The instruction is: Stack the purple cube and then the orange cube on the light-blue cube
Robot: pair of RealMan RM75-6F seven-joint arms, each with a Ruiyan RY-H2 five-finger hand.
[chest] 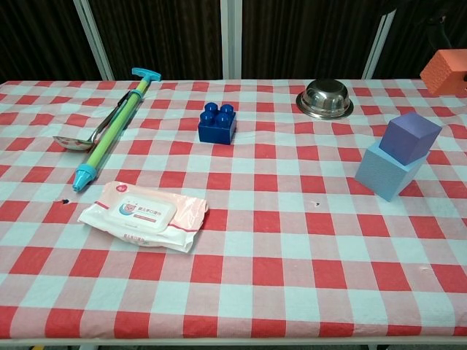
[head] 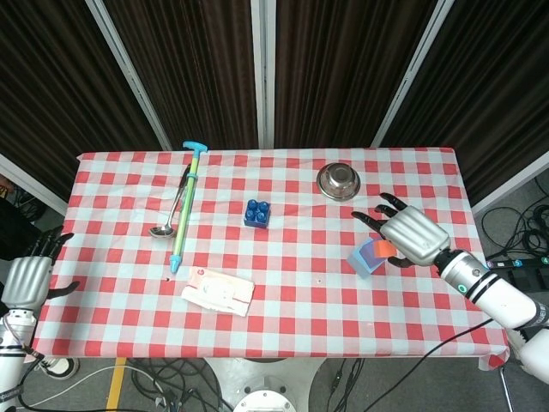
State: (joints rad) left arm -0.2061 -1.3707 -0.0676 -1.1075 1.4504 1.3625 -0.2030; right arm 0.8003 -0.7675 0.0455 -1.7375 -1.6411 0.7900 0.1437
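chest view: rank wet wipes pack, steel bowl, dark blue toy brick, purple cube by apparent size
1. White and pink wet wipes pack, clearly largest, though it lies nearest the camera.
2. Round steel bowl and purple cube: look alike in size, so I won't rank them.
3. Dark blue studded toy brick, smallest, by a narrow margin.

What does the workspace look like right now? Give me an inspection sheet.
Surface: table under a red-and-white checked cloth.
Job's things: purple cube sits skewed on the light-blue cube; orange cube held in the air, up and to the right of the stack.
Clutter: steel bowl, blue toy brick, green pump, ladle, wipes pack.
Hands: right hand holds the orange cube; left hand off the table's left edge, holding nothing.
Cables: on the floor by the table's edges.
Surroundings: dark curtains behind.
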